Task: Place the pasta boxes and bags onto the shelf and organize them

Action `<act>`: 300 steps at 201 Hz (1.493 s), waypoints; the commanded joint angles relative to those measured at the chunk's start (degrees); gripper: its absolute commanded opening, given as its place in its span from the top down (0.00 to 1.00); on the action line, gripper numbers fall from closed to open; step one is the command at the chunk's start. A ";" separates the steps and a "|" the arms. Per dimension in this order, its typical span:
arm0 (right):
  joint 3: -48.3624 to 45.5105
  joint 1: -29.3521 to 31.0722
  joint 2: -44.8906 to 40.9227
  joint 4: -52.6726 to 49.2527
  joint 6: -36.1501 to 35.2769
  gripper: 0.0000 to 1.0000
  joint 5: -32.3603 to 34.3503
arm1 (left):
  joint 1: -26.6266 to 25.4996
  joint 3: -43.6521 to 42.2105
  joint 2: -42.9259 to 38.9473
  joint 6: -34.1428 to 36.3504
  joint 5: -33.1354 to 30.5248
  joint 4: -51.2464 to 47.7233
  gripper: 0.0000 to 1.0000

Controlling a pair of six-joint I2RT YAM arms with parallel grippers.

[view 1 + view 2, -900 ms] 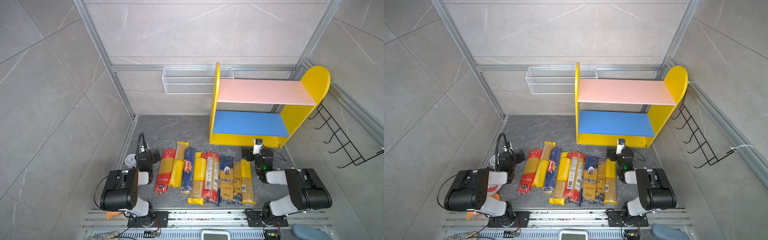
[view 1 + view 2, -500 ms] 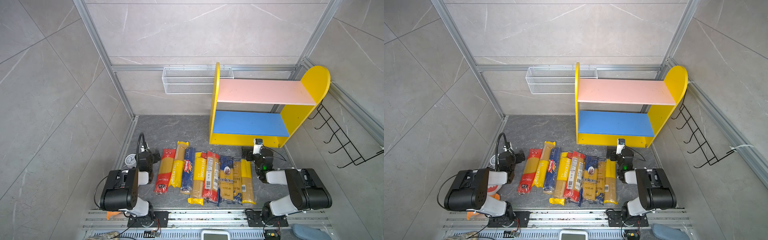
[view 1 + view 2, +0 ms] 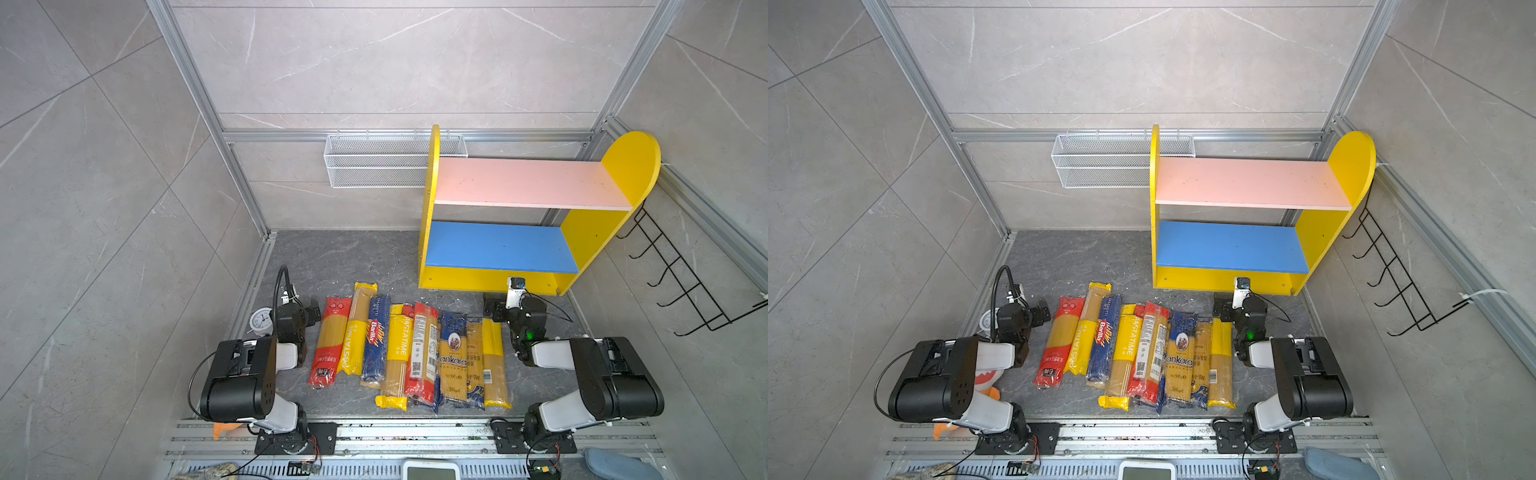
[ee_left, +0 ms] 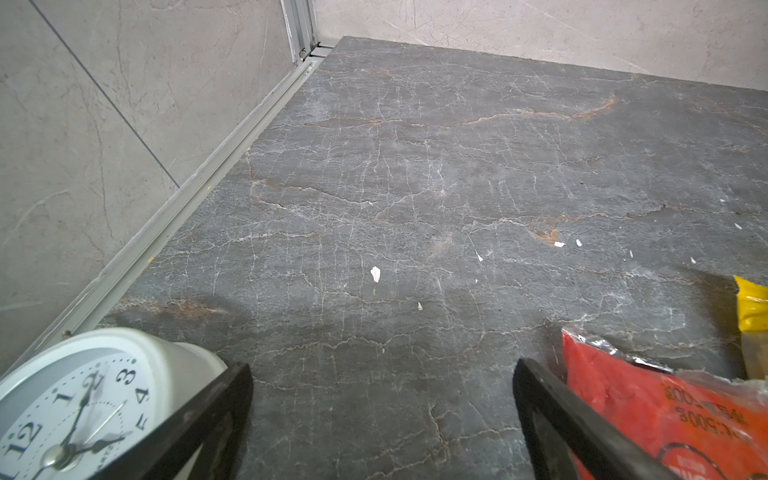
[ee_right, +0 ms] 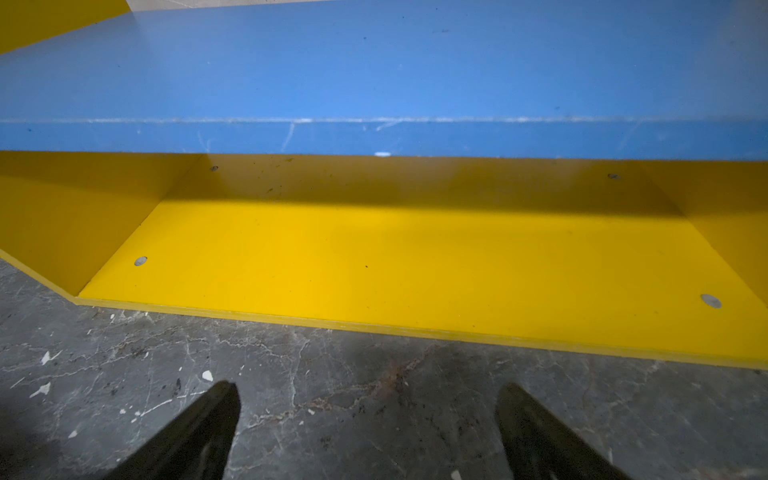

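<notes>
1. Set this against the frames from just before and you will find no change. Both arms, the pasta packs (image 3: pixel 411 353) and the shelf (image 3: pixel 430 208) sit where they were.
2. The packs lie flat on the tabletop (image 3: pixel 353 257) in a side-by-side row between the two arms, with some overlapping. Their long sides point toward the shelf.
3. From the left you can read off a red-ended bag (image 3: pixel 330 345), a yellow Pastatime bag (image 3: pixel 353 340) and the dark blue Barilla box (image 3: pixel 376 336). A dark blue Ankara bag (image 3: pixel 453 357) lies further right.
4. The shelf stands at the back right of the tabletop. Its pink upper board (image 3: pixel 528 183) and blue lower board (image 3: pixel 498 247) carry no pasta.
5. Your left arm (image 3: pixel 245 374) is folded low, with its wrist near the tabletop at the left end of the row. It sits between a small white clock (image 4: pixel 83 395) and the red-ended bag.
6. The left jaws stand wide apart with only bare tabletop between the fingers (image 4: pixel 216 407).
7. Your right arm (image 3: pixel 602 374) is folded low too, with its wrist at the right end of the row. It sits just in front of the shelf's yellow base and faces it.
8. The right jaws are spread wide and grip nothing. Bare tabletop shows between the fingers (image 5: pixel 208 424).
</notes>
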 commanded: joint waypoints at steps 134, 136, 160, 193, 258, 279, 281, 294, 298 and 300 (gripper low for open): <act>0.84 0.06 0.09 -0.06 -0.07 0.00 -0.58 | -0.22 1.19 -0.23 1.69 0.46 2.59 0.00; 0.86 0.06 0.13 -0.02 -0.05 0.00 -0.60 | -0.33 1.12 -0.18 1.70 0.46 2.63 0.00; 0.94 0.23 -0.09 -0.39 0.37 0.00 1.66 | -0.59 1.02 -0.17 1.93 0.24 2.93 0.01; 4.44 0.59 -2.91 -8.90 1.29 0.00 5.49 | -1.96 2.13 -1.67 2.87 -1.59 0.02 0.01; 18.68 4.50 -15.41 -50.83 14.27 0.00 23.35 | -3.34 16.31 -13.68 0.82 -4.46 -30.84 0.02; 26.46 6.96 -17.00 -69.52 23.82 0.00 29.34 | -4.70 20.76 -17.09 -2.87 -6.41 -40.31 0.02; 27.21 7.12 -17.07 -70.87 24.40 0.00 29.62 | -4.99 21.13 -17.41 -3.24 -6.62 -41.30 0.02; 30.11 9.99 -18.29 -78.68 27.02 0.00 31.51 | -7.16 23.56 -19.38 -4.82 -7.97 -46.70 0.01; 30.59 11.35 -19.02 -80.20 27.54 0.00 32.28 | -8.08 24.32 -19.98 -5.49 -8.75 -48.20 0.01; 30.64 12.00 -19.37 -80.81 27.72 0.00 32.60 | -8.54 24.72 -20.44 -5.87 -9.12 -49.05 0.01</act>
